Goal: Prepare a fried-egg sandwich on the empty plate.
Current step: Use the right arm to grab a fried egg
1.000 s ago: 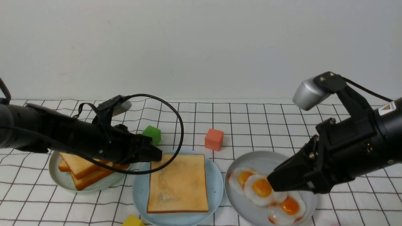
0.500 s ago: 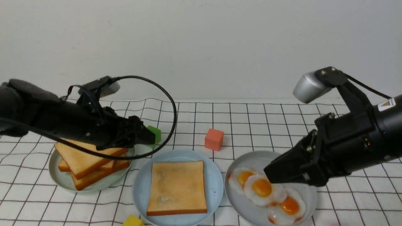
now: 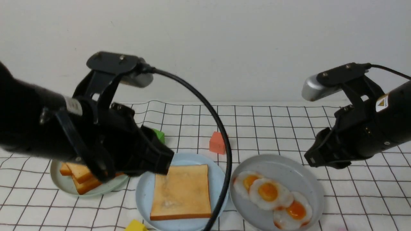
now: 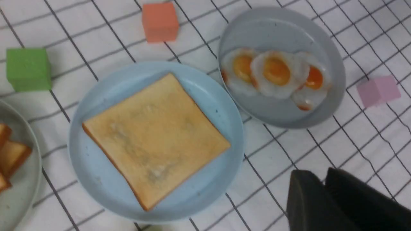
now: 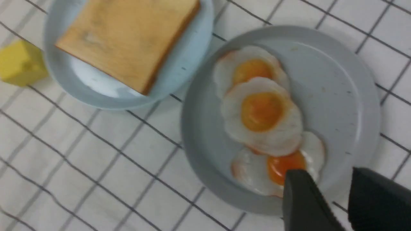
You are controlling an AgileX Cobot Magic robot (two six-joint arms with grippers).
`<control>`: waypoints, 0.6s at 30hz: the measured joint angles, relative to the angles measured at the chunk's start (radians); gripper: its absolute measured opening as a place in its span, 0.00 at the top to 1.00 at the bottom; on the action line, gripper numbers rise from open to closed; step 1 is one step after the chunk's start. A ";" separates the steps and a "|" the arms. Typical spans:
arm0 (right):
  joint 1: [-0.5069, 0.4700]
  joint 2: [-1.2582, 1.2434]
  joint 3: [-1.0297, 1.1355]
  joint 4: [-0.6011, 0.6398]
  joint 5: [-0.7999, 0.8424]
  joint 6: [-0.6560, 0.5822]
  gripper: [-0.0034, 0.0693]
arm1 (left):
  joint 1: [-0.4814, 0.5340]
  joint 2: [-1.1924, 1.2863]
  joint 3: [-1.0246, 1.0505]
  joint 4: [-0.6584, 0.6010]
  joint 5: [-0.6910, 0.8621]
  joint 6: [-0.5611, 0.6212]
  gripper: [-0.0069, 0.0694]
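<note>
- Three plates stand in a row on the checked cloth [image 3: 273,128], and the sky-blue plate [image 3: 143,195] is the middle one.
- One toast slice [image 3: 181,191] lies flat on that blue plate, bare on top. That is all of the sandwich so far.
- To its right, just beside it, the grey plate [image 3: 289,170] carries three fried eggs [image 3: 268,192], overlapping in a line.
- On the left, the pale green plate [image 3: 64,184] holds the toast stack [image 3: 82,179], partly hidden behind the arm.
- The left gripper [image 3: 165,160] hangs in the air over the blue plate's left edge, its fingers pressed close together and empty.
- The right gripper [image 3: 310,158] hovers above the grey plate's right side, fingers spread with nothing between them, clear of the eggs.
- A green cube [image 3: 159,135] and an orange cube [image 3: 217,142] sit behind the plates, and a yellow cube [image 3: 136,225] sits in front.
</note>
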 joint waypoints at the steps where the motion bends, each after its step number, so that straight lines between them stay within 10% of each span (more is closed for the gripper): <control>1: 0.000 0.027 -0.017 -0.027 0.022 -0.010 0.62 | -0.015 -0.019 0.019 0.024 0.000 -0.037 0.87; 18: 0.000 0.432 -0.135 0.109 -0.147 -0.416 0.62 | -0.086 -0.339 0.174 0.091 0.018 -0.133 0.93</control>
